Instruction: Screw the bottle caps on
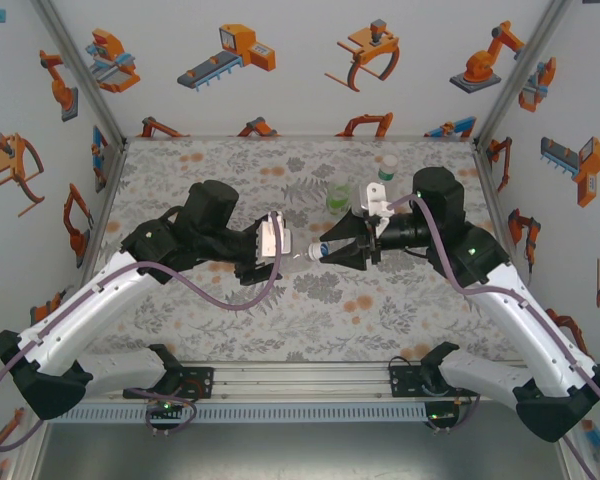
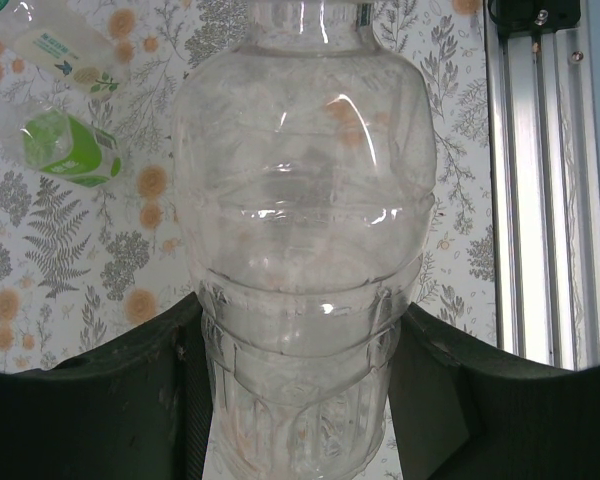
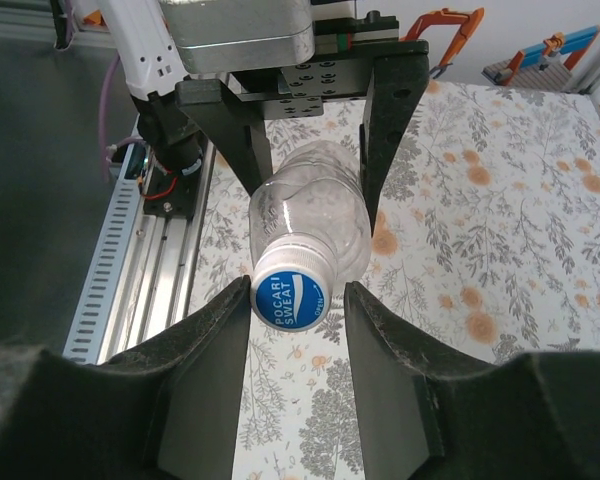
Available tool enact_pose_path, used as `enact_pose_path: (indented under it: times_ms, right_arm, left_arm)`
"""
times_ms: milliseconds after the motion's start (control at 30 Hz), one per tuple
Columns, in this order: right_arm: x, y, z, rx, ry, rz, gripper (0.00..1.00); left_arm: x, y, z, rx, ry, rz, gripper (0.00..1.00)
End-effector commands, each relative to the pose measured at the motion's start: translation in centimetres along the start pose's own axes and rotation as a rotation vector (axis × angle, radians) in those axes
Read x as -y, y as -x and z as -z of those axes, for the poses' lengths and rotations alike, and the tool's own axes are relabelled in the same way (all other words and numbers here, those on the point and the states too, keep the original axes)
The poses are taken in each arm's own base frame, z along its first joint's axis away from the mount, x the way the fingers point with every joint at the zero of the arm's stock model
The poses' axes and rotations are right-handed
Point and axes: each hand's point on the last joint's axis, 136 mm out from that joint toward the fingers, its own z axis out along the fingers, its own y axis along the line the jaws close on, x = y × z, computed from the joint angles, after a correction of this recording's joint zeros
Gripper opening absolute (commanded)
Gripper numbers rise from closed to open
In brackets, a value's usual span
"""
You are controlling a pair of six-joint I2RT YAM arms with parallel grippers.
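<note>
Item 1: plain bottle (image 2: 300, 220), held level above the surface (image 1: 380, 320) at mid-table, my left claw (image 2: 298, 400) clamped on its body.
Item 2: bottle cap (image 3: 290, 297), blue-topped, sitting on that bottle's neck. My right claw (image 3: 296, 320) straddles it, jaws apart, with a gap on one side.
Item 3: green-tinted bottle (image 1: 338, 197), just behind my right claw.

The clear bottle (image 2: 300, 250) has a white cap (image 3: 289, 290), its top blue with white lettering; the desk (image 1: 380, 310) shows grey leaves and orange blooms.
</note>
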Motion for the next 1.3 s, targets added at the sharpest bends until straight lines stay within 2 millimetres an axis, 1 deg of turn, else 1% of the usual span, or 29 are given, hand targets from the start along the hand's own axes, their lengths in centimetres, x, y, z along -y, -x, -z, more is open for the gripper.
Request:
enact_pose_path:
  times_ms: [0, 67, 167, 267, 300, 433, 500, 533, 600, 733, 800, 867, 967, 1067, 1133, 1200, 1267]
  right_arm:
    - [-0.1, 0.3, -0.3, 0.022, 0.017, 0.022, 0.42]
    - [-0.2, 0.4, -0.4, 0.025, 0.024, 0.021, 0.41]
    - [-0.4, 0.4, -0.6, 0.025, 0.029, 0.024, 0.35]
    - [-0.4, 0.3, -0.8, 0.022, 0.027, 0.023, 0.32]
    - [-0.4, 0.2, -0.8, 0.020, 0.028, 0.021, 0.30]
    - [-0.2, -0.1, -0.9, 0.012, 0.010, -0.016, 0.15]
    - [0.4, -0.3, -1.0, 0.011, -0.025, -0.082, 0.03]
    - [1.1, -0.4, -1.0, 0.013, -0.063, -0.143, 0.00]
    - [2.5, -0.8, -1.0, 0.018, -0.135, -0.271, 0.00]
    - [5.3, -1.4, -0.4, 0.108, -0.312, -0.612, 0.00]
    - [6.4, -2.2, 0.1, 0.157, -0.394, -0.802, 0.00]
    - [7.4, -3.6, 0.6, 0.183, -0.479, -1.027, 0.00]
    - [7.7, -6.3, 1.1, 0.156, -0.578, -1.334, 0.00]
    - [7.1, -9.2, 2.1, 0.118, -0.701, -1.584, 0.00]
    - [6.6, -10.9, 2.9, 0.114, -0.786, -1.711, 0.00]
    - [6.3, -11.3, 2.9, 0.132, -0.793, -1.792, 0.00]
    - [6.6, -10.8, 2.3, 0.157, -0.754, -1.834, 0.00]
  left_arm:
    - [0.3, 1.4, 0.9, 0.039, -0.005, -0.015, 0.05]
    - [0.2, 1.4, 0.9, 0.038, -0.004, -0.014, 0.05]
    - [0.2, 1.3, 0.8, 0.036, -0.007, -0.012, 0.05]
    - [0.1, 1.2, 0.8, 0.031, -0.002, -0.011, 0.05]
    - [0.1, 1.2, 0.8, 0.031, 0.000, -0.010, 0.05]
    - [0.0, 1.2, 0.8, 0.028, 0.005, -0.010, 0.05]
    - [-0.1, 1.1, 0.8, 0.022, 0.013, -0.011, 0.05]
    - [-0.1, 1.0, 0.8, 0.018, 0.016, -0.012, 0.05]
    - [-0.3, 0.7, 0.7, 0.011, 0.029, -0.010, 0.05]
    - [-0.9, 0.2, 0.4, -0.005, 0.062, -0.005, 0.05]
    - [-1.1, 0.1, 0.3, -0.009, 0.071, -0.004, 0.05]
    - [-1.4, 0.0, 0.2, -0.015, 0.081, -0.003, 0.05]
    - [-1.7, -0.1, 0.0, -0.019, 0.092, -0.002, 0.05]
    - [-1.9, -0.1, -0.2, -0.021, 0.095, 0.001, 0.05]
    - [-2.0, -0.1, -0.3, -0.022, 0.094, 0.003, 0.05]
    - [-2.0, -0.1, -0.4, -0.022, 0.094, 0.005, 0.05]
    - [-2.1, 0.0, -0.4, -0.021, 0.095, 0.007, 0.05]
